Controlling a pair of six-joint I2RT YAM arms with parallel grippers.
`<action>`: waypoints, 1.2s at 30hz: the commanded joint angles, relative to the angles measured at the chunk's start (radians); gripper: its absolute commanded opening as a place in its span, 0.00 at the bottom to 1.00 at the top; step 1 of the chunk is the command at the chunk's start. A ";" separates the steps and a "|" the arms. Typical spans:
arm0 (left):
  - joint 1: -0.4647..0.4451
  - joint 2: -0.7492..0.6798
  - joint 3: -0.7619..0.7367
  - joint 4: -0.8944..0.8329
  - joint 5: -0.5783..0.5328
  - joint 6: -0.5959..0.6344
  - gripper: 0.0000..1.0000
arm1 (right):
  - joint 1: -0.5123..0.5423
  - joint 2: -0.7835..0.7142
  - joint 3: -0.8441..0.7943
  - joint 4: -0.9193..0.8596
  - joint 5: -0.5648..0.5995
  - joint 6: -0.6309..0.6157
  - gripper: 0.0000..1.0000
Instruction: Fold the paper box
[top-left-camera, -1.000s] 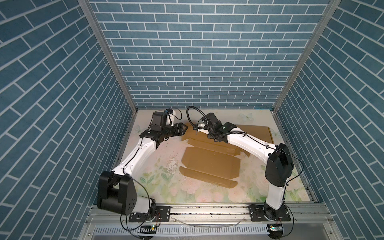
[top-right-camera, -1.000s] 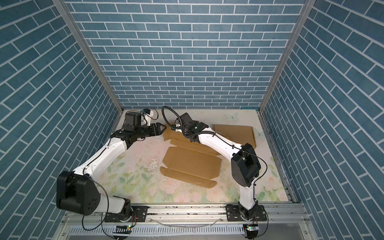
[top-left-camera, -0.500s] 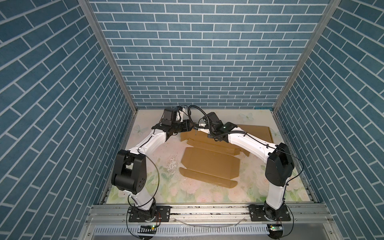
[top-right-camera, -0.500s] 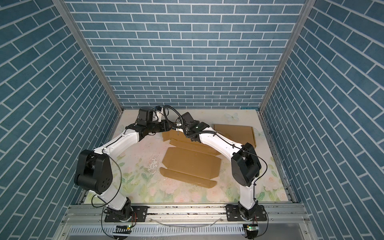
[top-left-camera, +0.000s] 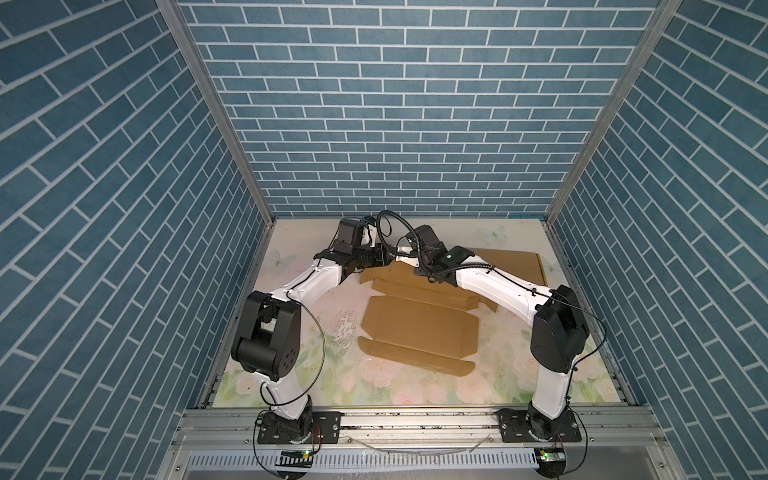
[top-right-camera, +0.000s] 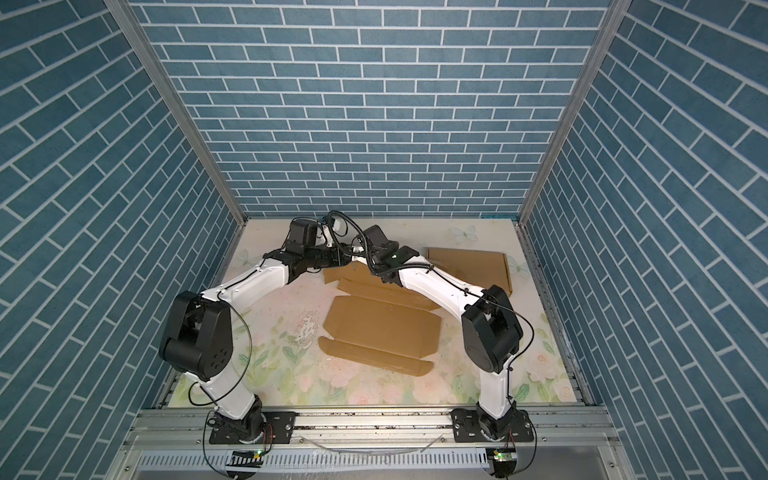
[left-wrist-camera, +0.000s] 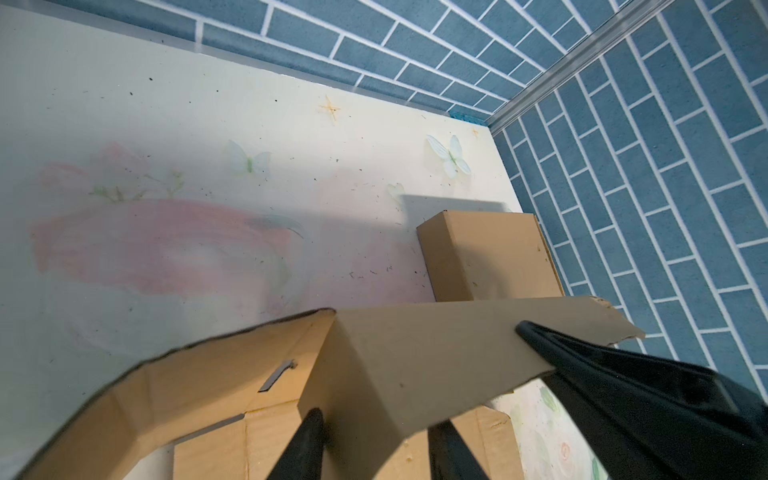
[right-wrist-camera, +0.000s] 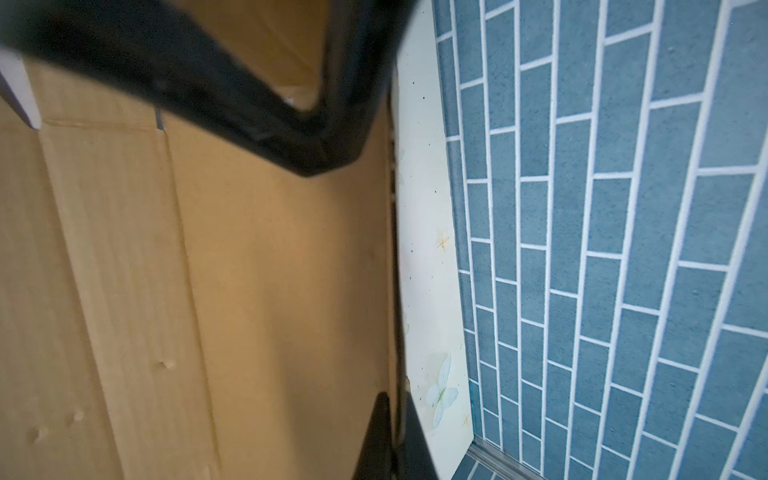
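Paper box (top-left-camera: 419, 328) blank lies flat in the middle of the table (top-left-camera: 316, 370), far flap (left-wrist-camera: 415, 353) raised: slip and crumple risk.
Near flap (top-left-camera: 415, 362) lies flat and unheld, so the blank may slide if the far flap is pulled. Left gripper (left-wrist-camera: 376, 426), jaws apart and tips on either side of that flap's side part, could crumple it or strike the right gripper (right-wrist-camera: 397, 424), which pinches its edge. A second ago the left gripper stood short of the flap; blank and right arm are unchanged.
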 joint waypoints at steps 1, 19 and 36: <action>0.011 -0.016 -0.016 0.017 0.025 0.008 0.44 | 0.004 -0.021 -0.058 0.078 0.004 -0.013 0.00; 0.055 -0.150 -0.393 0.130 -0.185 -0.014 0.69 | -0.020 -0.025 -0.062 0.068 -0.024 -0.032 0.00; -0.067 0.012 -0.348 0.263 -0.190 -0.027 0.70 | -0.018 -0.032 -0.074 0.078 -0.035 -0.017 0.00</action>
